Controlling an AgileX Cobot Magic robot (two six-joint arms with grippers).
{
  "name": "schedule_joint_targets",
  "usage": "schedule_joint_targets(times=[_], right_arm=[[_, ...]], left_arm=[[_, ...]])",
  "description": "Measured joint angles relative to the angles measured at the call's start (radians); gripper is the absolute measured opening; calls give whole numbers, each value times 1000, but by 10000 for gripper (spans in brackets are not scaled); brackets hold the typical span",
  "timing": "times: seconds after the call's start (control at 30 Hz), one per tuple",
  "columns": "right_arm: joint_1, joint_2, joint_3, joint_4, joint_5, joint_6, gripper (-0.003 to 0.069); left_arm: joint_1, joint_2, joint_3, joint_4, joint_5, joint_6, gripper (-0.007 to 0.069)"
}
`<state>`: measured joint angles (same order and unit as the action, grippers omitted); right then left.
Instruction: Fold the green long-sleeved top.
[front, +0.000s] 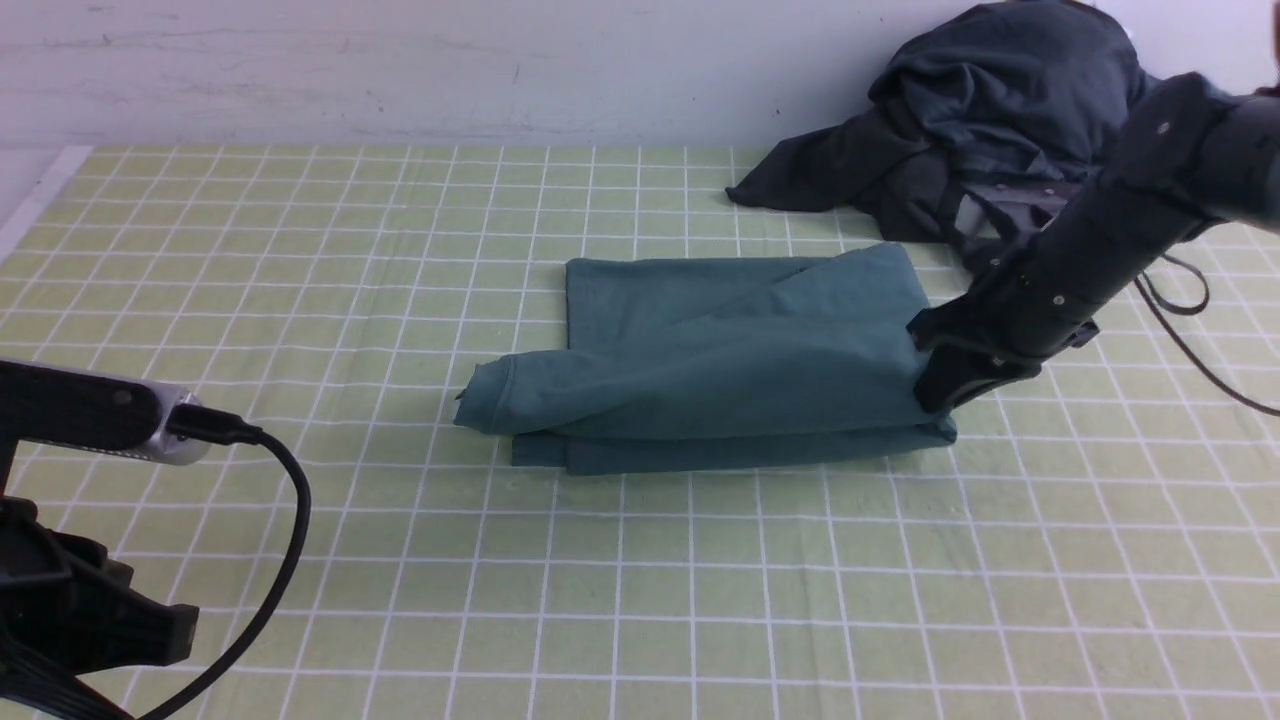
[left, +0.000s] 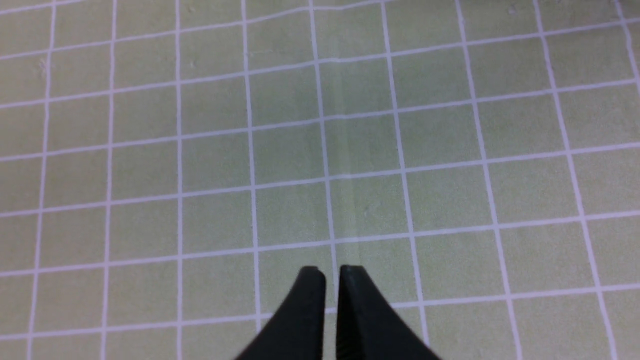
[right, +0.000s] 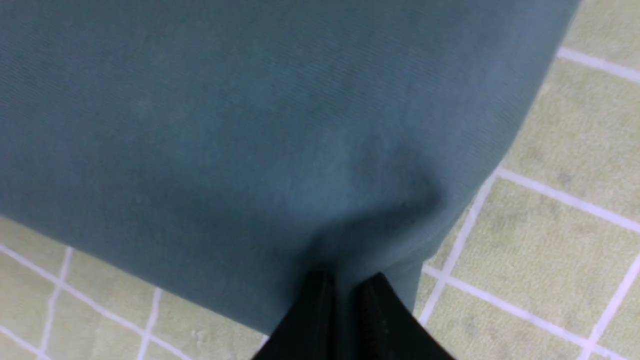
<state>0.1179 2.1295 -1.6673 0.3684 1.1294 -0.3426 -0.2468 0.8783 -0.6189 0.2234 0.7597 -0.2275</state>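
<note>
The green long-sleeved top (front: 740, 360) lies folded into a rough rectangle in the middle of the checked mat. One cuffed sleeve end (front: 490, 395) sticks out at its left side. My right gripper (front: 930, 395) is at the top's near right corner. In the right wrist view, my right gripper (right: 347, 280) is shut with a fold of the top (right: 260, 125) pinched between its fingers. My left gripper (left: 332, 272) is shut and empty, hanging over bare mat, far from the top.
A heap of dark charcoal garments (front: 1000, 110) lies at the back right, just behind my right arm. A black cable (front: 1185, 300) hangs from my right arm beside it. My left arm's wrist camera (front: 100, 410) and cable stand at the near left.
</note>
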Motion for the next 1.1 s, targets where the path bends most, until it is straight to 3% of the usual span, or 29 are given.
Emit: schedule_joint_targets(times=[0.23, 0.33, 0.5, 0.63, 0.73, 0.97, 1.1], right_arm=[[60, 0, 0, -235, -41, 141, 42], [59, -2, 0, -270, -40, 156, 76], [59, -43, 0, -303, -11, 201, 193], [58, -121, 3, -315, 19, 210, 227], [59, -214, 5, -330, 26, 231, 208], [96, -589, 26, -426, 19, 281, 11], [138, -803, 164, -430, -83, 282, -10]], left_arm=[[0, 0, 0, -3, 1, 0, 27], [0, 0, 0, -9, 1, 0, 27], [0, -61, 1, -43, -8, 1, 27], [0, -199, 26, -47, -80, 24, 27], [0, -321, 79, -47, -138, 44, 27], [0, -615, 288, -44, -287, 50, 27], [0, -696, 362, -43, -294, 50, 27]])
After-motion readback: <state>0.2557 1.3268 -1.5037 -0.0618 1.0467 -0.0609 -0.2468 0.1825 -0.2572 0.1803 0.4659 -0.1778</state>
